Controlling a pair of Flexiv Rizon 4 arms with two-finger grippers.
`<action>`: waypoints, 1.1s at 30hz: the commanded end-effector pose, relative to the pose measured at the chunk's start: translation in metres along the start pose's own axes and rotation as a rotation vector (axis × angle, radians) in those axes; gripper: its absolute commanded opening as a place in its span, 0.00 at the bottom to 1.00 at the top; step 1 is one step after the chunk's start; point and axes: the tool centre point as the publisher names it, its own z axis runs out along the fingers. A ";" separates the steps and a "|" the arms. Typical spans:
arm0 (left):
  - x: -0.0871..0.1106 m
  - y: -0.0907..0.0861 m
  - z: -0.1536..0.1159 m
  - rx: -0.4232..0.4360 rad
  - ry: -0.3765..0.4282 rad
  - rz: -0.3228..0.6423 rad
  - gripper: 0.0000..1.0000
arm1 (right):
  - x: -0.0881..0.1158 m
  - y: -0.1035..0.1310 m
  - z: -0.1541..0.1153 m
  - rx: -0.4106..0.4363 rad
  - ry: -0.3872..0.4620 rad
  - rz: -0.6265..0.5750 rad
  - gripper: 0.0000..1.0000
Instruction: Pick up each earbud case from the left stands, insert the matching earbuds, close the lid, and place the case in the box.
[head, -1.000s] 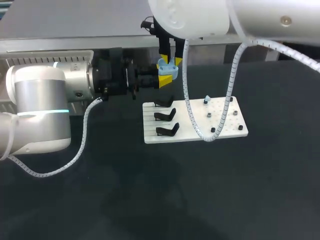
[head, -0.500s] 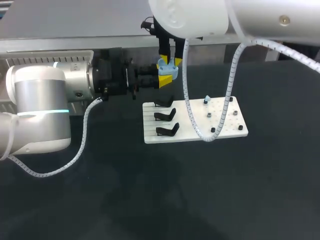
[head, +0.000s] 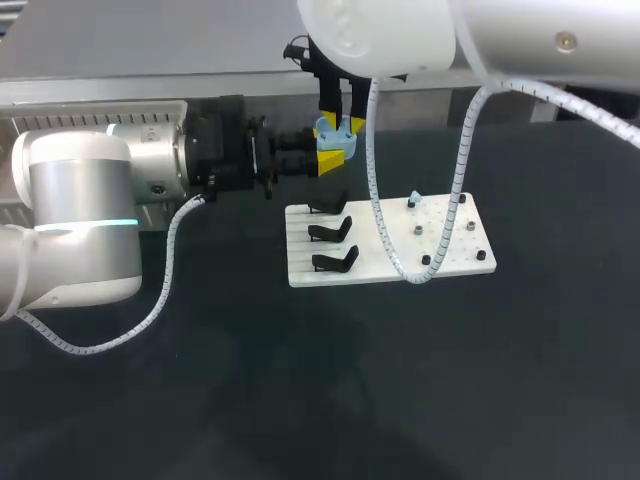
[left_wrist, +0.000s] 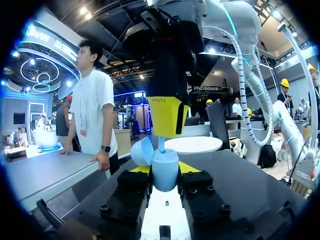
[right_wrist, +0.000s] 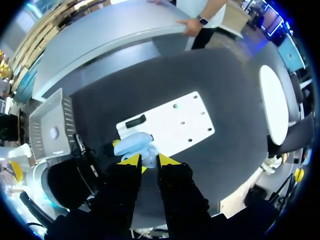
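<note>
Near the stands (head: 333, 233), left tool (left_wrist: 165, 169) clamps the case (left_wrist: 165, 175), right tool (right_wrist: 148, 161) pinches earbud (left_wrist: 161, 144).

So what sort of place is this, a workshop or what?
Probably a robot assembly bench: a white plate with black stands on a black table; the left gripper holds a light blue earbud case, the right gripper an earbud above it.

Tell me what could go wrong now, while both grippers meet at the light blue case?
The right gripper pinches a small light blue earbud just above the rounded light blue plastic case; slightly off line, it may miss its socket and drop.
The case's open lid stands close beside that gripper and could be knocked.
The left gripper grips the smooth case from two sides only; a downward push might slide it.
</note>
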 end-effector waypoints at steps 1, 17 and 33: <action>0.001 -0.002 0.000 -0.009 -0.004 0.004 0.00 | -0.001 0.002 0.002 0.003 0.004 -0.003 0.00; 0.001 -0.002 0.000 -0.009 -0.004 0.004 0.00 | 0.000 0.003 0.011 0.010 0.023 -0.017 0.00; 0.001 -0.002 0.000 -0.009 -0.004 0.004 0.00 | 0.000 0.002 0.010 -0.014 0.037 -0.031 0.48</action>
